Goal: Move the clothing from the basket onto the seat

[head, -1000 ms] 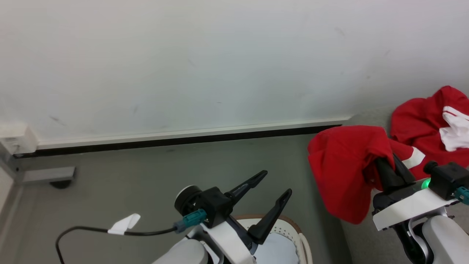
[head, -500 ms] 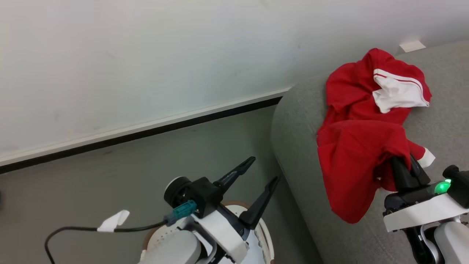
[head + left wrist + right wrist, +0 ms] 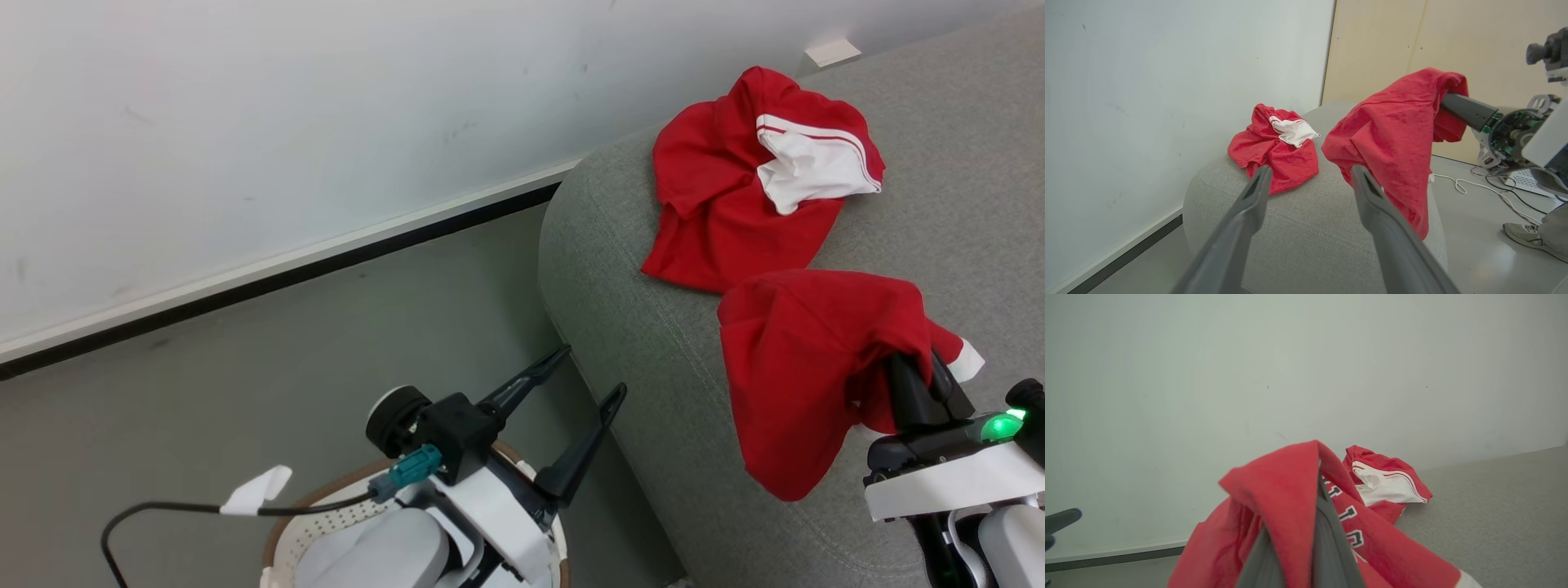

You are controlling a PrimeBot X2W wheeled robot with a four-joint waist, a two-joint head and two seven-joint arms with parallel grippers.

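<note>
Placing step: right claw (image 3: 918, 369) clamped on a red shirt (image 3: 792, 367), hanging above the sofa (image 3: 645, 343) near its left end; another red garment (image 3: 718, 212) lies farther back; left claw (image 3: 594, 369) spread wide, empty, over the basket (image 3: 322, 498), contents mostly hidden, can't tell what's left; next: lower, let go there.

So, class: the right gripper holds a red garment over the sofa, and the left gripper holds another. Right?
No. The left gripper is open and empty, as the left wrist view shows. The right gripper does hold a red garment over the sofa; the other garment lies on it.
</note>
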